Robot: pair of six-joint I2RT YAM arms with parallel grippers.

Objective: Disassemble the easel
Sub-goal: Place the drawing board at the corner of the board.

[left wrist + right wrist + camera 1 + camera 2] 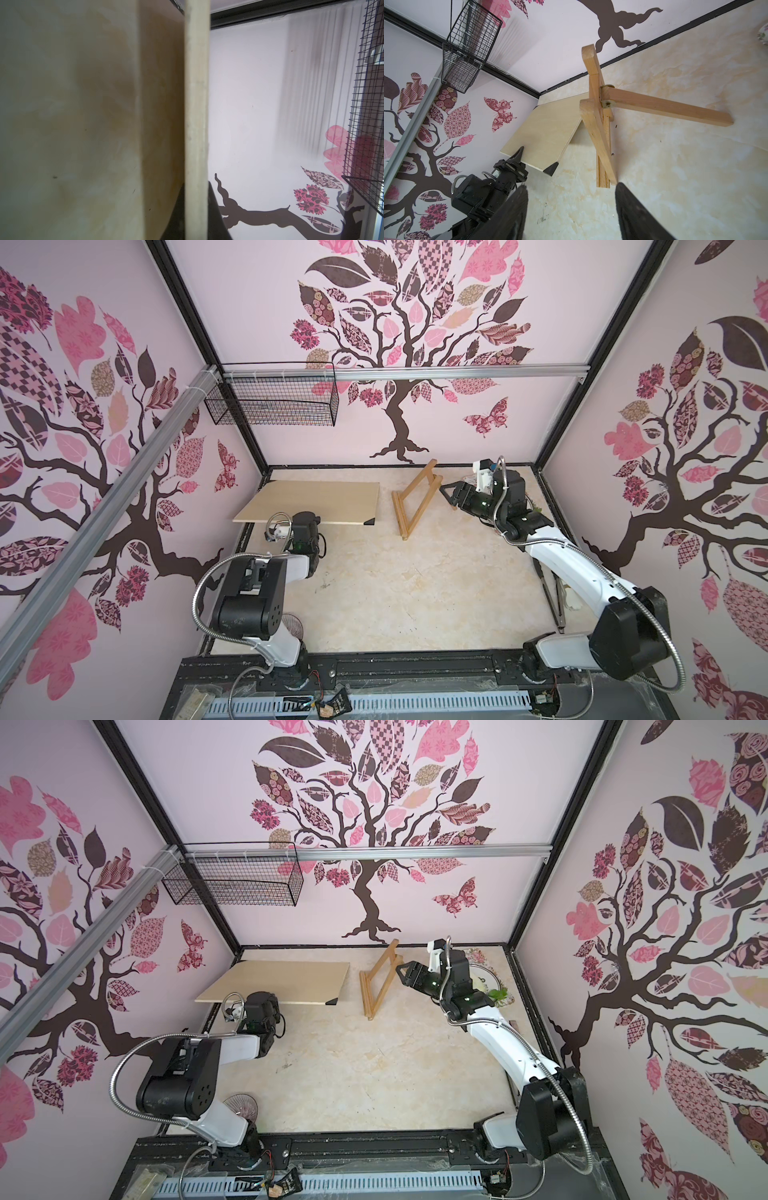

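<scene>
Take the easel, standing at 1 o'clock on the worktop and probably light, stiff and tippy, by its rear leg with the open, empty right hand at its 3 o'clock, with the left hand clamped on the plywood board at 11.

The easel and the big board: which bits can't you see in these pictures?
Left wrist view: the board, close and blurry, fills the middle; no easel shows.
Both top views: the left fingers hide behind their wrist; the right wrist view shows them.
In a top view: the plate sits half behind the right arm.
Right wrist view: the easel is edge-on, so its slats overlap.
</scene>
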